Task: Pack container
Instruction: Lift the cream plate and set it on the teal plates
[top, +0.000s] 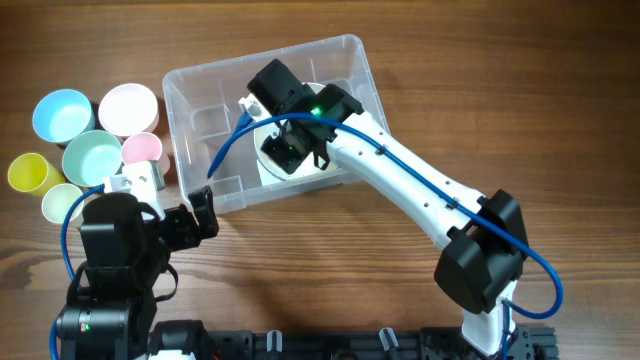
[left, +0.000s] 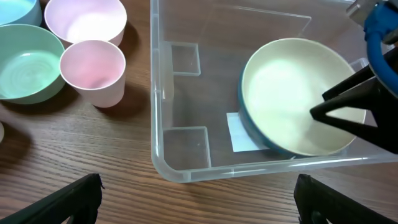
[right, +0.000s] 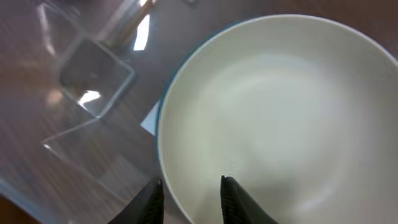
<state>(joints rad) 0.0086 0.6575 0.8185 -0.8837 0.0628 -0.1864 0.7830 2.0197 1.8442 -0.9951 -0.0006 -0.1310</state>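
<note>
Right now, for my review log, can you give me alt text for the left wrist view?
A cream bowl with a teal outside is tilted inside the clear container, the right pincer open at its rim. Left of the container, a pink cup and pale bowls stand on the wood table; the left pincer is open, empty.
</note>
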